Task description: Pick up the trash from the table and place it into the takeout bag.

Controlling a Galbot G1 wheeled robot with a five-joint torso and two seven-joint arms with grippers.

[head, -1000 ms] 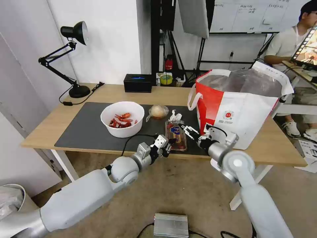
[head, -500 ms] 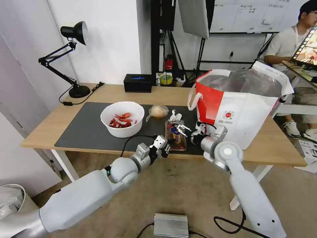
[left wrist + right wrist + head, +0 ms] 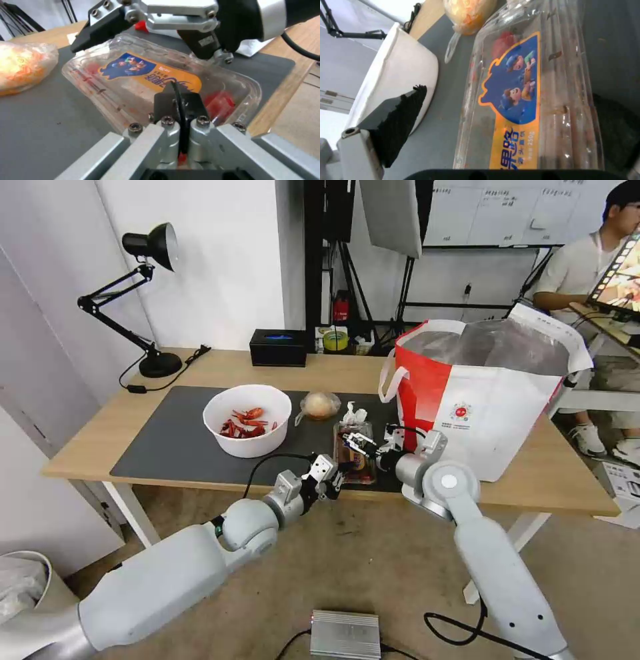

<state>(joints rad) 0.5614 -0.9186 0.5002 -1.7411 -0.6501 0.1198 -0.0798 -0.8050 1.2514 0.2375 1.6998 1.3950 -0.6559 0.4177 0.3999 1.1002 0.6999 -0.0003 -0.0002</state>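
While right gripper (image 3: 361, 445) gapes over clamshell tray (image 3: 355, 450) | left gripper (image 3: 335, 477) seemingly clenched

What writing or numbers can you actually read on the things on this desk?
"250g": on the orange and blue label of the clear plastic clamshell tray.
Large dark blue Chinese characters beside it on that label: partly cut off, the first reads 果, the other not readable.
Small round red logo on the takeout bag, with a line of print under it: too small to read.
Whiteboard behind the desk: handwriting too faint to read.

Bowl (image 3: 247, 420) left of bag (image 3: 487, 397)
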